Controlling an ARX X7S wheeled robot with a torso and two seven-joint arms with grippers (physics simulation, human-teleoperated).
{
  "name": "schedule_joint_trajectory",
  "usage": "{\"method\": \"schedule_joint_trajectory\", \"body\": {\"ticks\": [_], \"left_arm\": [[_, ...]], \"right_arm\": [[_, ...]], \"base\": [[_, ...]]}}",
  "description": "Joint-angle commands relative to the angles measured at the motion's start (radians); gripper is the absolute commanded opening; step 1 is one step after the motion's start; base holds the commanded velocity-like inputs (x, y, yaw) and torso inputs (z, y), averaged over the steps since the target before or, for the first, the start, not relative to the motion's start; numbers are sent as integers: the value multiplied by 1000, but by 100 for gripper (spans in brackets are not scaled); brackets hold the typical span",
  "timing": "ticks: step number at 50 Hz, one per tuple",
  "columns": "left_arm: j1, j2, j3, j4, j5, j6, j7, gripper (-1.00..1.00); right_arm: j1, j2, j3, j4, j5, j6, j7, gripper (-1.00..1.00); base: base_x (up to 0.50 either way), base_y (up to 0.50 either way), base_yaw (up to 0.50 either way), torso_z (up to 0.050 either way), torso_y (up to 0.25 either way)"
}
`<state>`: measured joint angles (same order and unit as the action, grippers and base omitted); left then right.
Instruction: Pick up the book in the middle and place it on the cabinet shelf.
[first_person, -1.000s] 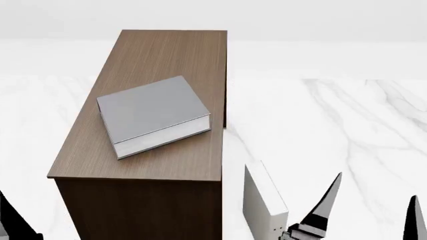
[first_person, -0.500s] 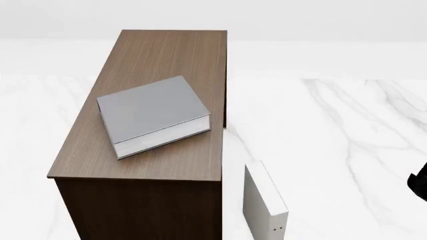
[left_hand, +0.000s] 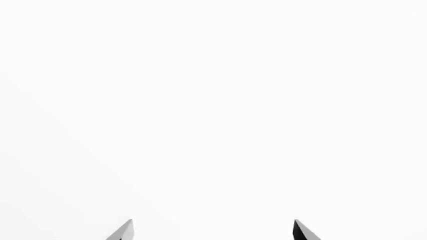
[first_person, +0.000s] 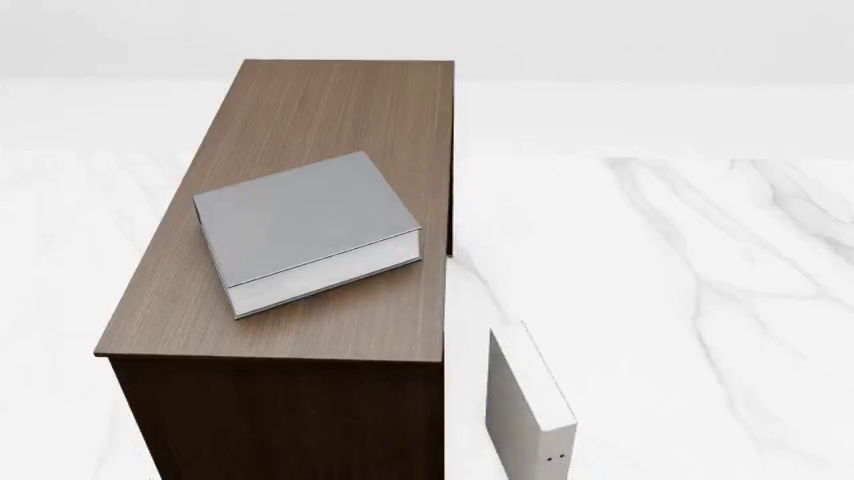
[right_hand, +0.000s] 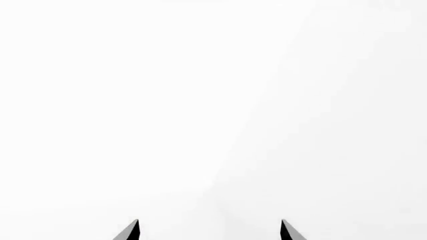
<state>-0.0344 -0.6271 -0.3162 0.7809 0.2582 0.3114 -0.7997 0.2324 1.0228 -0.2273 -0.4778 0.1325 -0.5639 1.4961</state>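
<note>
- The grey book (first_person: 304, 230) lies flat on top of the brown cabinet (first_person: 334, 110), turned a bit, near the front end.
- A whitish book (first_person: 530, 405) stands on the marble floor (first_person: 667, 260), just beside the cabinet's front corner.
- The left gripper (left_hand: 212, 231) is spread wide and holds nothing.
- The right gripper (right_hand: 209, 231) is spread wide and holds nothing too.
- Both see only white.

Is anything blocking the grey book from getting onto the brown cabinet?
No. The book already lies flat on the cabinet top, with nothing on it. A white book stands on the floor beside the cabinet. Both grippers are open, holding nothing.
</note>
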Motion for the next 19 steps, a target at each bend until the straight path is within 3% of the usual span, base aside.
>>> {"method": "schedule_joint_trajectory", "body": {"ticks": [1,19], "left_arm": [[2,-7,-39,0,0,0,-4,100],[-14,-7,-24,-9,4,-13,5,100]], "right_arm": [[-11,-17,41,-19,-1,9,-19,100],[1,-51,43,-24,-3,19,-64,100]], "base": [[0,0,0,0,0],[0,0,0,0,0]]}}
